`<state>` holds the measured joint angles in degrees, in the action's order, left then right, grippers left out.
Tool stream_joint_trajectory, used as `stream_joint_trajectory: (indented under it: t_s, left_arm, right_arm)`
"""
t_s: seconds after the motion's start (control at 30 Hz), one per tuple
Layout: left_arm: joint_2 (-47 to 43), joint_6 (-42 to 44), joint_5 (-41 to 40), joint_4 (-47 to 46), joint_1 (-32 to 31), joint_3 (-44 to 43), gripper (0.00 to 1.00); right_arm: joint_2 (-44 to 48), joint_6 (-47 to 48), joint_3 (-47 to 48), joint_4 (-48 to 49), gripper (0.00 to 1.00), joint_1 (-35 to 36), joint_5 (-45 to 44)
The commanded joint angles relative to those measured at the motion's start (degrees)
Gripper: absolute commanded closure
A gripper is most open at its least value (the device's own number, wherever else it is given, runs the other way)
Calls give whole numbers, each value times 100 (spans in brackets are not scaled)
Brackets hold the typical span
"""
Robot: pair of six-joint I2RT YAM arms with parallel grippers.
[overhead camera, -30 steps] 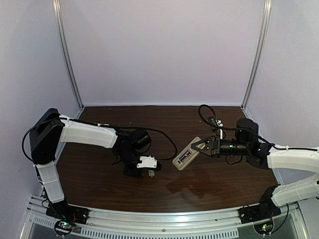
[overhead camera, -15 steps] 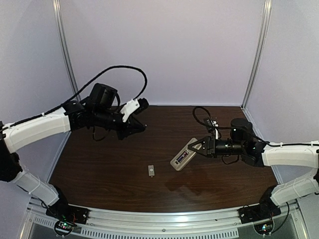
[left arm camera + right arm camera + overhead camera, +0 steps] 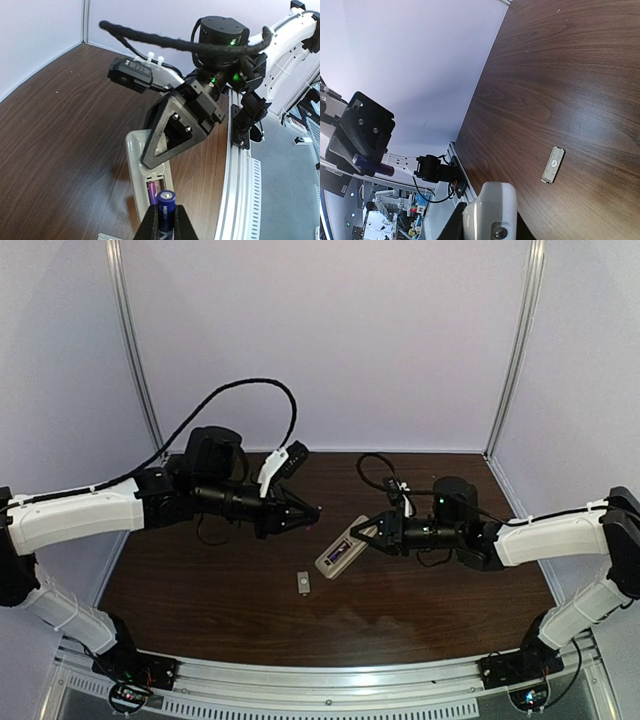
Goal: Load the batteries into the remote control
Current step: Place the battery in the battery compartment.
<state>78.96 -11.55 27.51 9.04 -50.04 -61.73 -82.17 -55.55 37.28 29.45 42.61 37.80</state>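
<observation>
Left wrist only — battery [image 3: 151, 192] inside remote [image 3: 134, 160] recess

1. left arm [image 3: 80, 515]: white shells, black joints, black braided cable [image 3: 240, 387] looped over it.
2. right arm [image 3: 545, 537]: same white/black, green leds [image 3: 233, 77] at wrist.
3. fingers [image 3: 182, 122]: black, triangular, two screw heads.
</observation>
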Motion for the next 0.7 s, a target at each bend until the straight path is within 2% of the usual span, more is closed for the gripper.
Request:
stream_joint_trajectory:
  t_s: [0.0, 0.17, 0.67]
  left_arm:
    - [46, -99, -326, -649, -299, 39, 100]
    - [340, -69, -690, -708, -531, 47, 100]
    - [697, 85, -947, -828, -706, 91, 100]
  right_arm:
    - [-103, -286, 245, 558, 100, 151, -250]
    - [-241, -543, 260, 913, 100, 262, -267]
    - [-311, -994, 107, 1631, 100, 316, -108]
